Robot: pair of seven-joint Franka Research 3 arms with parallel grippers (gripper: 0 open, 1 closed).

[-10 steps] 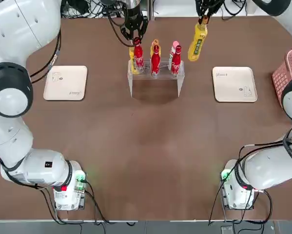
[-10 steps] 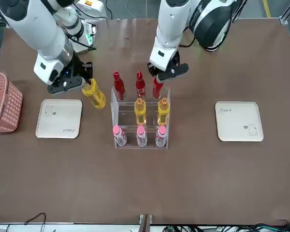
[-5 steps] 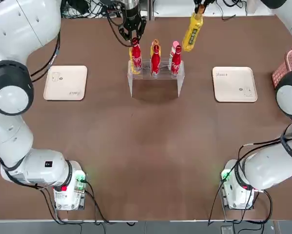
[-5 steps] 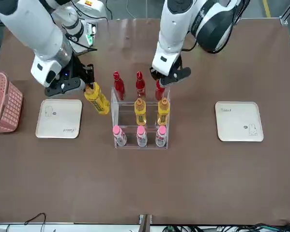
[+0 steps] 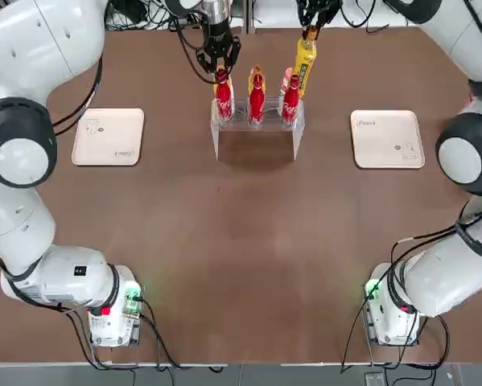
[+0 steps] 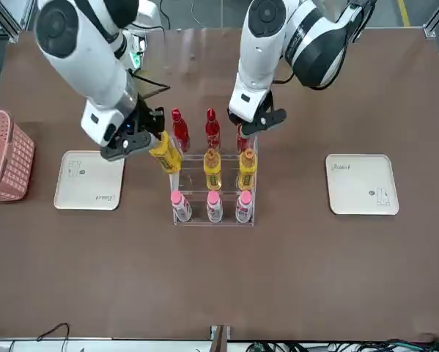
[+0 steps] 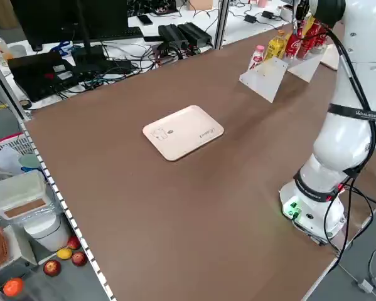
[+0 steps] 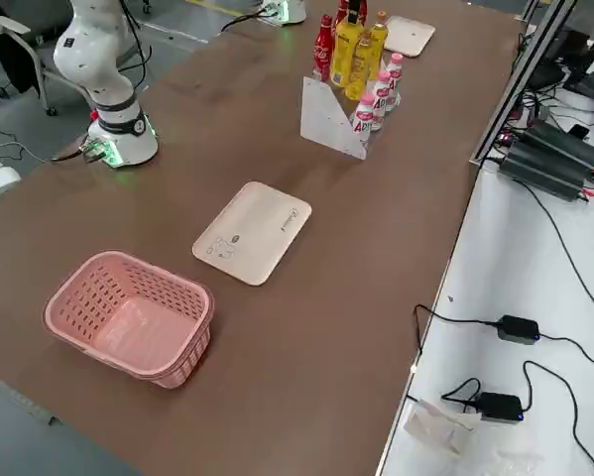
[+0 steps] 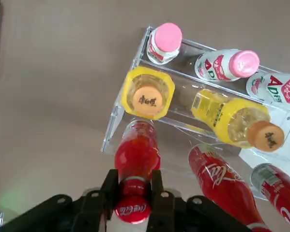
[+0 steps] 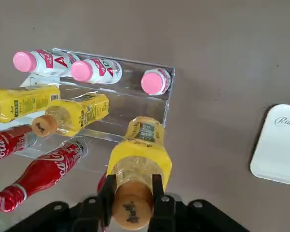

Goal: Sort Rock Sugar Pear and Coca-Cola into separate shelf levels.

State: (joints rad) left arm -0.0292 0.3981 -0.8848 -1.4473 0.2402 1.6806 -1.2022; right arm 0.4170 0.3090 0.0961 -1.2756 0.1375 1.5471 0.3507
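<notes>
A clear stand sits at the far middle of a brown table, with three tiers. The bottom tier holds three white bottles with pink caps. The middle tier holds two yellow pear bottles with orange caps, in its centre and robot's-left slots; the slot on the robot's right is open. The top tier holds three red Coke bottles.

The left gripper hangs over the stand's top tier at the robot's left end, its fingers closed around the neck of a Coke just below the red cap. That bottle stands upright in its slot (whether its base rests on the tier cannot be told).

The right gripper is at the stand's other end, its fingers clamped on the neck of a third pear bottle under the orange cap. In the front view this bottle is tilted, its base against or just beside the stand's side panel near the open middle slot; it is not on the tier.

A flat cream tray lies on the table to the robot's left of the stand, and another to the right, both well apart from it. A pink basket stands at the table's right edge.
</notes>
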